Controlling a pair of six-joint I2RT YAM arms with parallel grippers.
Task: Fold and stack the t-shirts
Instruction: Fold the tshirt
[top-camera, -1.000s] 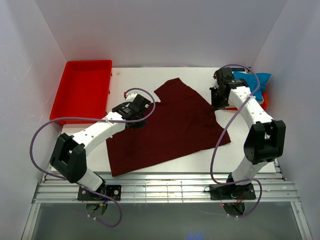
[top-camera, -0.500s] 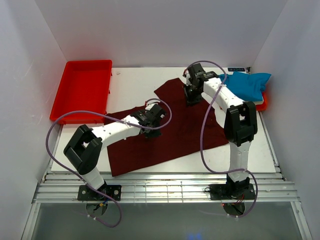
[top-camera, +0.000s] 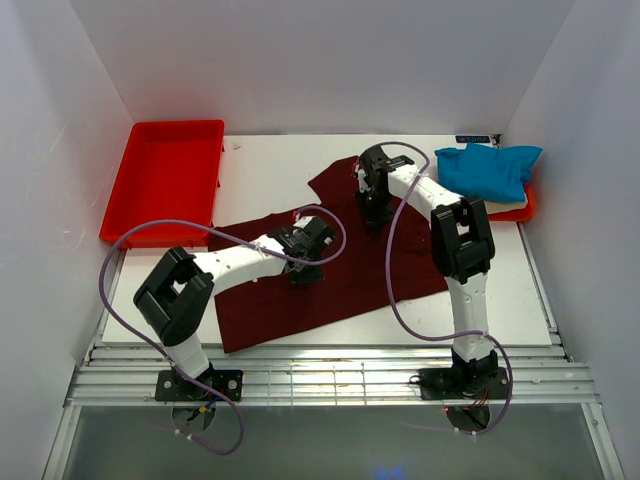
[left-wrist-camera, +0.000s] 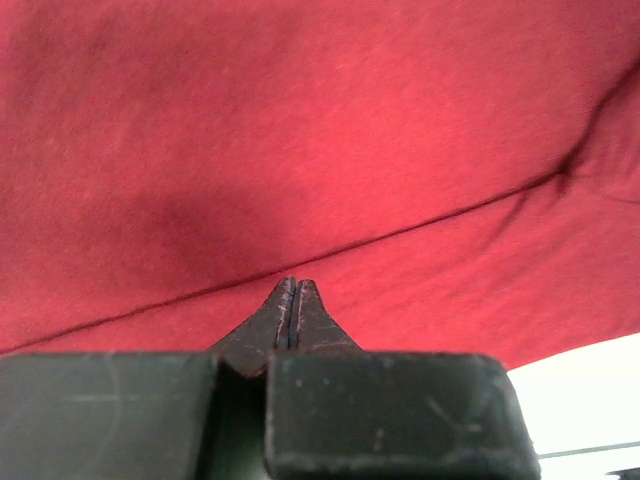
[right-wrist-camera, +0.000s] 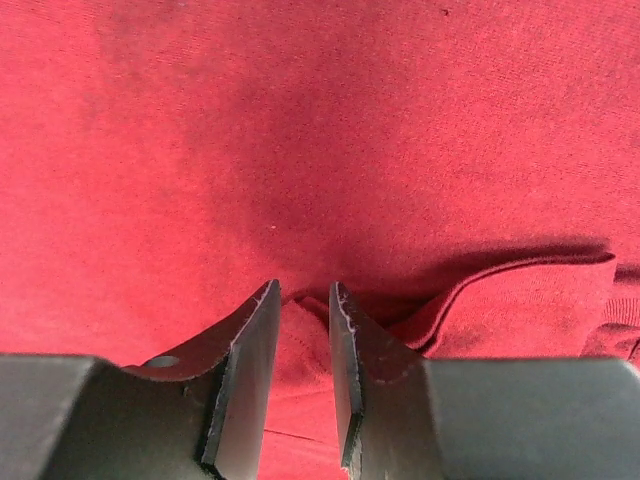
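Note:
The dark maroon t-shirt (top-camera: 350, 270) lies spread over the middle of the white table. My left gripper (top-camera: 306, 272) is low on its middle-left part. In the left wrist view the gripper (left-wrist-camera: 293, 287) is shut, tips touching the cloth (left-wrist-camera: 300, 120) by a seam, with no cloth seen between them. My right gripper (top-camera: 372, 222) is on the shirt's upper middle. In the right wrist view it (right-wrist-camera: 303, 292) is part open around a raised fold of maroon cloth (right-wrist-camera: 300, 100). The blue t-shirt (top-camera: 490, 170) lies bunched at the back right. The cream t-shirt is not clearly visible.
A large red tray (top-camera: 165, 185) stands at the back left. A second red tray (top-camera: 518, 212) lies under the blue shirt at the right wall. White walls enclose the table on three sides. Purple cables loop over both arms.
My right gripper has swung left from the shirt's right edge to its upper middle. My left gripper has moved right and nearer onto the shirt's middle. The shirt's right corner has drawn in slightly.

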